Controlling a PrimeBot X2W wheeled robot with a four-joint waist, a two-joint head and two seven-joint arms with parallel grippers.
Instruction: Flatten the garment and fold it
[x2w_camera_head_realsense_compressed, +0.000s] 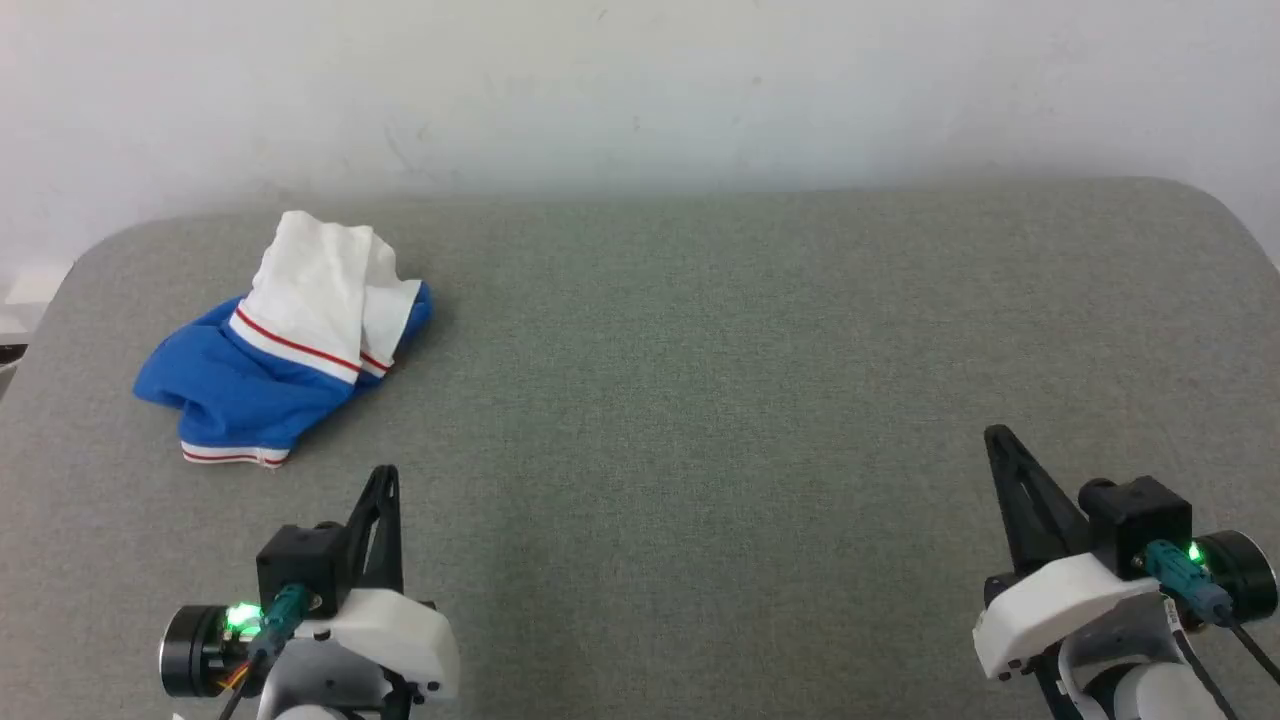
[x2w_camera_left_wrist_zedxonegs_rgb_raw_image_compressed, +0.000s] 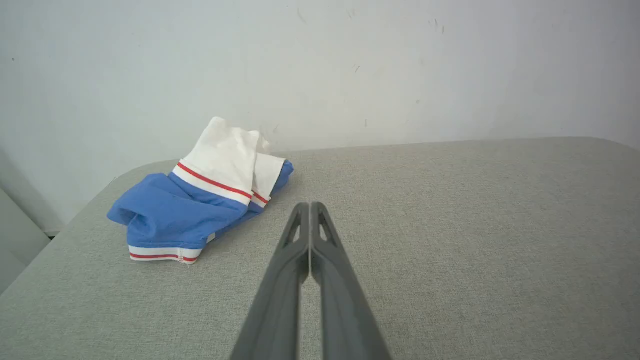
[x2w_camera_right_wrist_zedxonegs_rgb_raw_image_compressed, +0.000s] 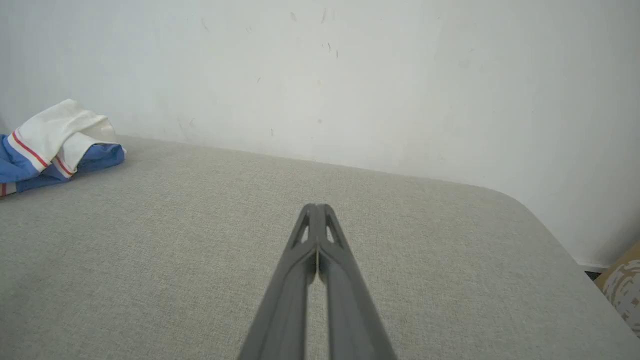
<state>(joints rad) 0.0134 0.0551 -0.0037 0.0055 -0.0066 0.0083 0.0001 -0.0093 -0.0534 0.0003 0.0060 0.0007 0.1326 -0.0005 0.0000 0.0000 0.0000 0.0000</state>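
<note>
Pale, scuffed wall (x2w_camera_head_realsense_compressed: 640, 90) behind. Grey-green fabric-covered surface (x2w_camera_head_realsense_compressed: 700, 350) with rounded far corners runs across the head view.

Garment (x2w_camera_head_realsense_compressed: 270, 370): lies at roughly 10 o'clock on the surface in the head view, close to the far left corner. It is bunched into a loose heap, not flat. The blue body is underneath, with folded white cloth draped over the top toward 12 o'clock. A red-and-white striped band runs along the join between white and blue. A second striped band lies along the heap's near edge at 6 o'clock. In the left wrist view it sits at 10 o'clock; in the right wrist view it sits at 9 o'clock, partly cut off by the frame edge.

Left tool (x2w_camera_head_realsense_compressed: 385, 480): at 7 o'clock in the head view, fingers pointing to 12 o'clock. The two dark fingers are pressed together tip to tip and hold nothing. The garment lies at 11 o'clock from its tip, near but apart from it.

Right tool (x2w_camera_head_realsense_compressed: 1000, 445): at 4 o'clock in the head view, fingers leaning slightly toward 11 o'clock. They are also closed tight on themselves and hold nothing. It is well apart from the garment, with bare surface between them.

A green light glows on each wrist housing.

Right wrist view, 4 o'clock: a tan patterned object (x2w_camera_right_wrist_zedxonegs_rgb_raw_image_compressed: 622, 285) beyond the surface edge; cannot tell what it is.
</note>
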